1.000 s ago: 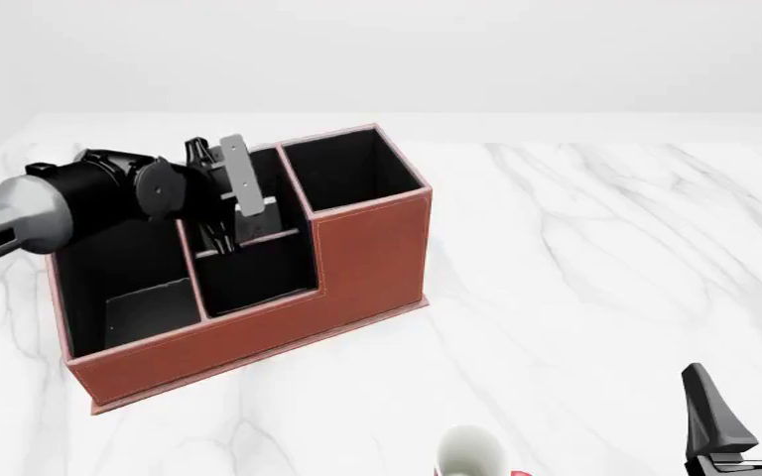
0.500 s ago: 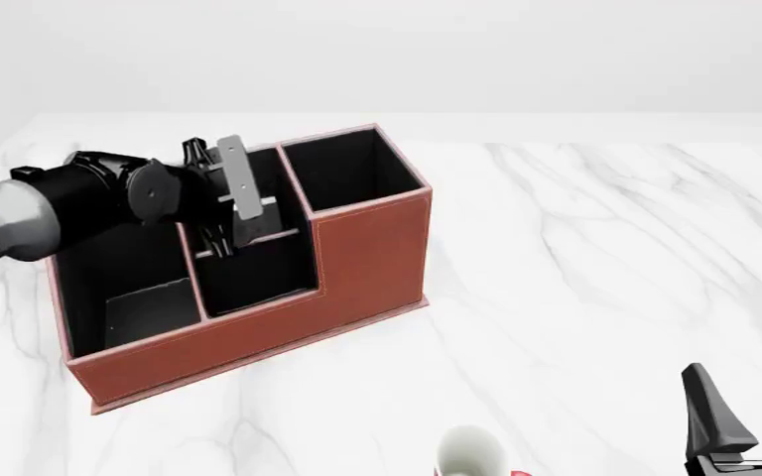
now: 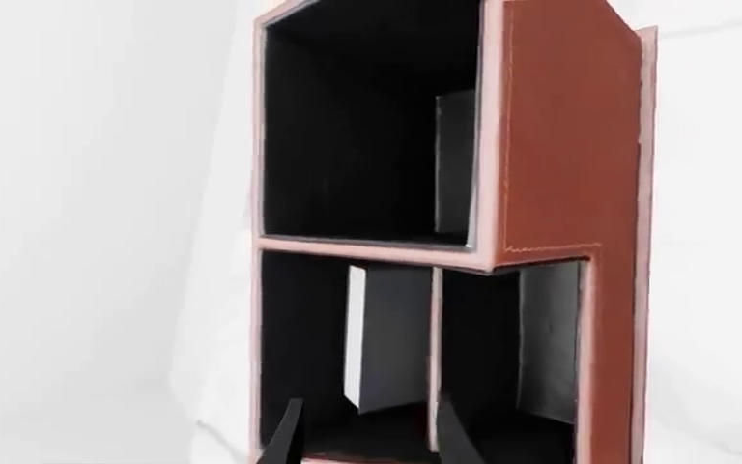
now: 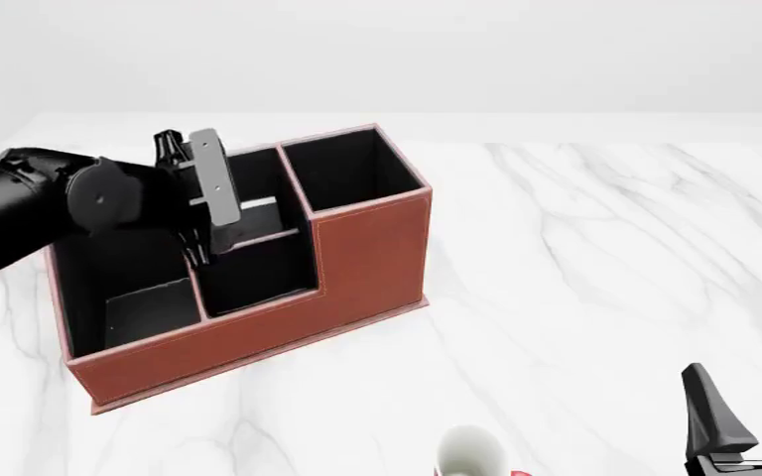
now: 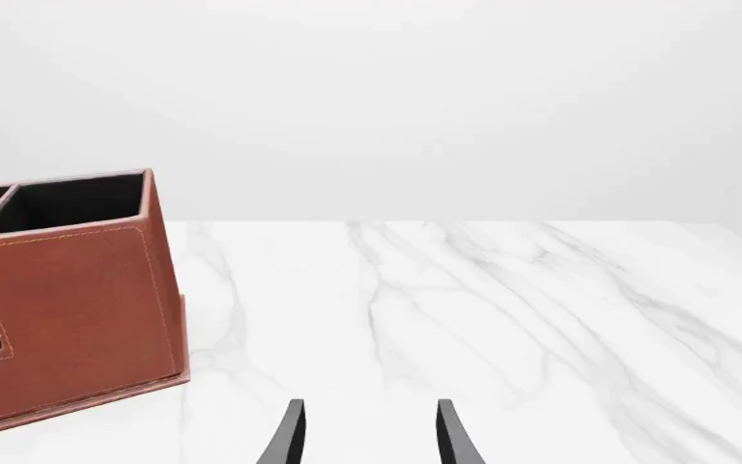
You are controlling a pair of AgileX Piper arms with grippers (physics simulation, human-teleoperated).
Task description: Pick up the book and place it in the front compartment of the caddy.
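The reddish-brown caddy (image 4: 370, 260) stands left of centre on the table. It also shows in the left wrist view (image 3: 555, 145) and the right wrist view (image 5: 74, 309). The book (image 4: 259, 216) stands on edge inside it, right against the low divider and seemingly on the taller back cell's side. The left wrist view shows the book (image 3: 390, 338) with its white strip. The front compartment (image 4: 259, 273) (image 3: 500, 372) looks black and bare. My left gripper (image 4: 211, 203) (image 3: 368, 440) is open and empty over the caddy's left part. My right gripper (image 4: 752, 402) (image 5: 368, 435) is open and empty at the near right.
A white-and-red mug (image 4: 471, 451) sits at the near edge, left of my right gripper. The caddy's tall square end cell (image 4: 348, 169) is at the right and its large wide cell (image 4: 123, 288) at the left. White marble table (image 4: 593, 258) lies right of the caddy.
My left gripper has drawn back to the left, away from the middle cells. The book stays standing in the caddy. The right arm has not moved.
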